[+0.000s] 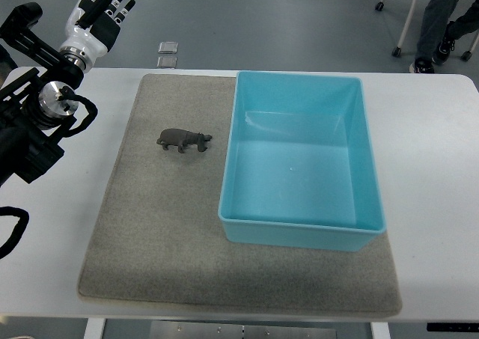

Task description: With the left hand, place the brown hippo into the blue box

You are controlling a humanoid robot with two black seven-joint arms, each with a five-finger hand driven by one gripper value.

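White table (434,167): bears grey felt mat (150,242). Light-blue plastic box (299,230): on mat's right half. Left hand (101,13): far-left corner, fingers extended, empty. Small brown hippo figurine (183,139): standing on mat, well apart from hand, just left of box.

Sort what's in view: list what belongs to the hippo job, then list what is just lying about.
Belongs to the job:
brown hippo, standing on the mat
blue box, nothing in it
left hand, raised past the table's far edge

Just lying about:
grey mat
white table
two small squares on the floor
seated person
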